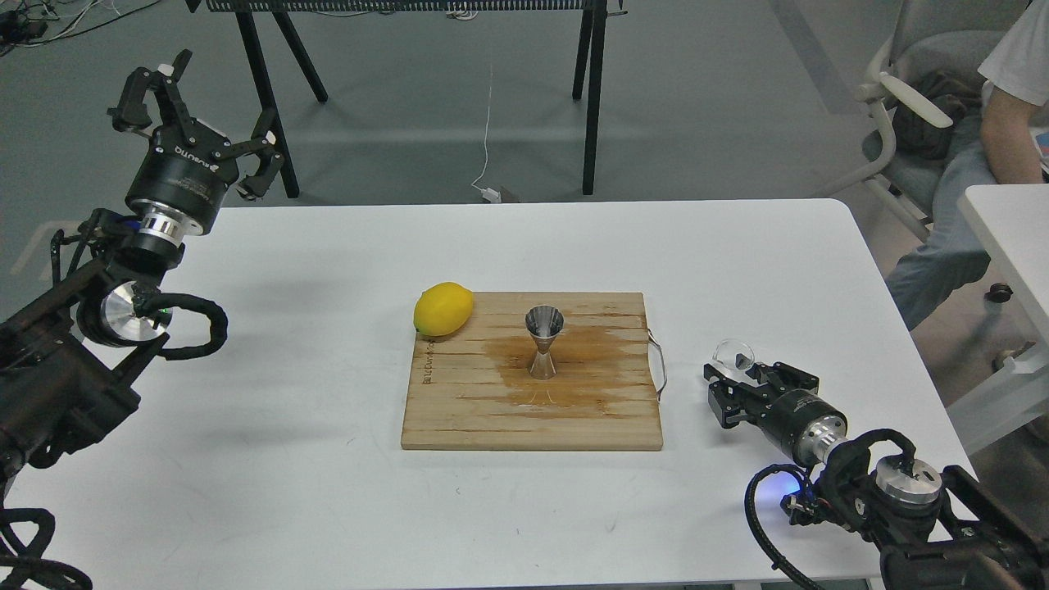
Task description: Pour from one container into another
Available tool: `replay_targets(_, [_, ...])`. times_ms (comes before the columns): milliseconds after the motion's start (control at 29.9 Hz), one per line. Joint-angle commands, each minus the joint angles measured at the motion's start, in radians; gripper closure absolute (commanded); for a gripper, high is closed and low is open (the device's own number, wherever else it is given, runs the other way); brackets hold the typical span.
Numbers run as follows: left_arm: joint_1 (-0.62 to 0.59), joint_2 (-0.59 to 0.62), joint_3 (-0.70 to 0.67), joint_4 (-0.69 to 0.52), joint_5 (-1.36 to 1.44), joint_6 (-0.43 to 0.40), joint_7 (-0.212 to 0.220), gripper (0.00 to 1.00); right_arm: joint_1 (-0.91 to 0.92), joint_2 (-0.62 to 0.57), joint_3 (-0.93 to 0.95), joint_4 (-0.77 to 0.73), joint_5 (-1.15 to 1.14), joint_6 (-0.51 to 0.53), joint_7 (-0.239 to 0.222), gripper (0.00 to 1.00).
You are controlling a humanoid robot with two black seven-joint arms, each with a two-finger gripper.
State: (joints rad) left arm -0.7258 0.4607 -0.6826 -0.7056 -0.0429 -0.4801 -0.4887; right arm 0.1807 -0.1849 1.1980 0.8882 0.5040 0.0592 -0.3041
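The steel jigger (543,342) stands upright in the middle of a wooden cutting board (459,418), on a darker wet-looking stain. To the right of the board, low over the white table, my right gripper (735,378) is shut on the small clear glass cup (731,353). The cup's rim tilts toward the board. I cannot tell whether the cup touches the table, and its contents are not visible. Far from both, my left gripper (201,115) is raised above the table's back left corner, open and holding nothing.
A yellow lemon (442,309) rests at the board's back left corner. A wire handle (660,373) sticks out of the board's right side, near the cup. A seated person (996,147) and a second white table (1012,221) are at the right.
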Motion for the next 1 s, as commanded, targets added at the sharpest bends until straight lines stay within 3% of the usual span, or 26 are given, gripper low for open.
replay_targets(0, [0.0, 0.001, -0.002, 0.0, 0.0, 0.0, 0.0, 0.0, -0.003, -0.004, 0.0, 0.001, 0.001, -0.001, 0.005, 0.62])
replay_targets(401, [0.003, 0.009, -0.003, 0.0, 0.0, -0.002, 0.0, 0.0, -0.01, -0.022, 0.0, 0.002, -0.001, -0.002, 0.008, 0.49])
replay_targets(635, [0.003, 0.006, -0.002, 0.0, 0.0, -0.002, 0.0, 0.0, -0.021, -0.044, 0.0, 0.006, -0.001, -0.002, 0.013, 0.32])
replay_targets(769, [0.003, 0.007, -0.002, 0.0, 0.0, -0.002, 0.0, 0.0, -0.024, -0.045, 0.012, 0.009, -0.001, -0.004, 0.016, 0.13])
replay_targets(969, [0.003, 0.009, -0.003, 0.0, 0.0, -0.002, 0.0, 0.0, -0.029, -0.053, 0.017, 0.021, -0.001, -0.001, 0.019, 0.04])
